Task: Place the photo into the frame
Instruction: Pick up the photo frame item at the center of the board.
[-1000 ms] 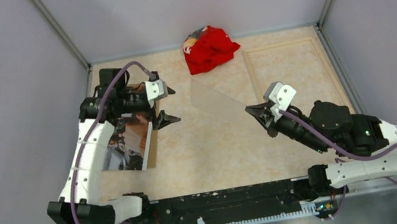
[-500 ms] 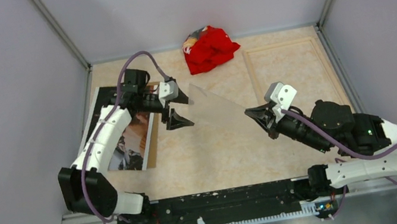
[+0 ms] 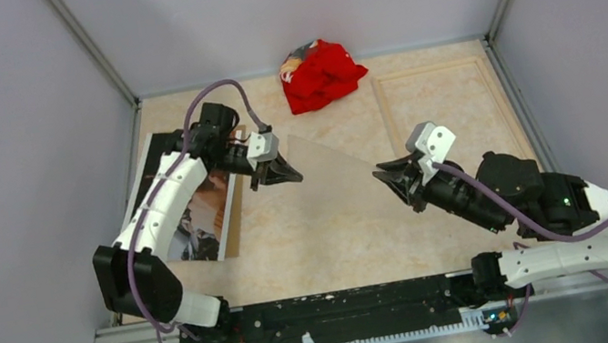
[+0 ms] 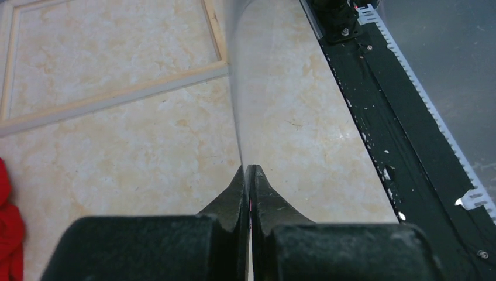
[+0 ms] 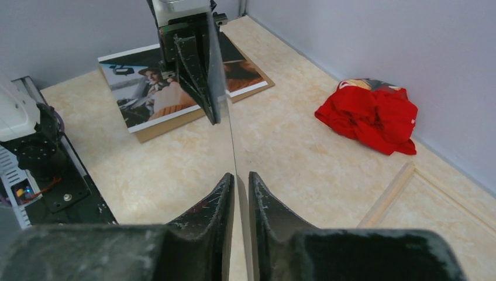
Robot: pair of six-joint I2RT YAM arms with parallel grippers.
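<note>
The photo (image 3: 196, 211), a dark print with orange-brown patches, lies face up on a brown backing board (image 3: 232, 224) at the left. The frame (image 3: 385, 112) lies flat at the far right, with pale wood edges and the tabletop showing through it. A clear pane (image 3: 331, 162) hangs in the air between my two grippers. My left gripper (image 3: 292, 176) is shut on its left end, the pane's edge running out from the tips (image 4: 250, 168). My right gripper (image 3: 377, 175) holds the right end, its jaws a narrow slit around the pane's edge (image 5: 240, 174).
A crumpled red cloth (image 3: 320, 72) lies at the back wall, between the photo and the frame. Grey walls close in the table on three sides. A black rail (image 3: 349, 302) runs along the near edge by the arm bases.
My left arm swung right from over the photo to the pane's left end and its jaws closed on it. The right gripper stayed put with the pane.
</note>
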